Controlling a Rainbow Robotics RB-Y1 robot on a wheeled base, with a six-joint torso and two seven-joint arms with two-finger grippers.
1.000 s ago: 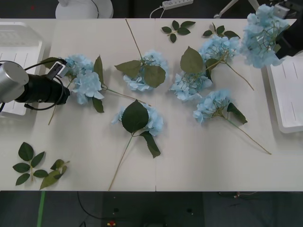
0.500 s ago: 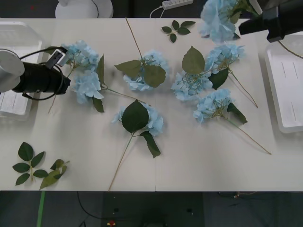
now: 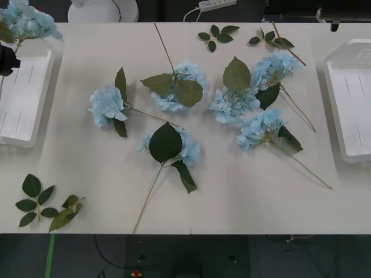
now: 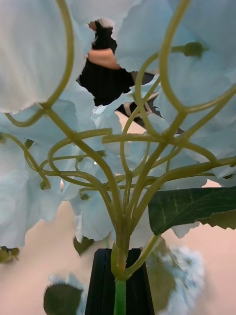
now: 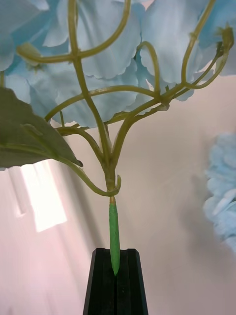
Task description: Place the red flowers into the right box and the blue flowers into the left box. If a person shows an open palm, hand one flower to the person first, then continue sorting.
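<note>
Front view has the left tool (image 3: 7, 58) at the outer edge of the left box (image 3: 26, 121), lifting a blue flower (image 3: 26, 20) whose head hangs above the box's far end. In the left wrist view its black fingers (image 5: 103, 280) are pressed together on the green upper part of the stalk (image 5: 113, 236). That thin hold is the main risk: the heavy head could swing or slide free and drop on the table (image 3: 232, 197) beside the box rather than in it.

Right wrist view shows the right tool (image 4: 119, 288) clamped on another stem (image 4: 119, 261) just under its branching head, a firmer hold. This flower must cross to the left box, well away from the right box (image 3: 348, 110), and a loose leaf could snag during the crossing. Letting it go into the right box would missort it.

Six more blue flowers (image 3: 174, 145) lie between the boxes, some overlapping, so a later pick could drag a neighbour along.
</note>
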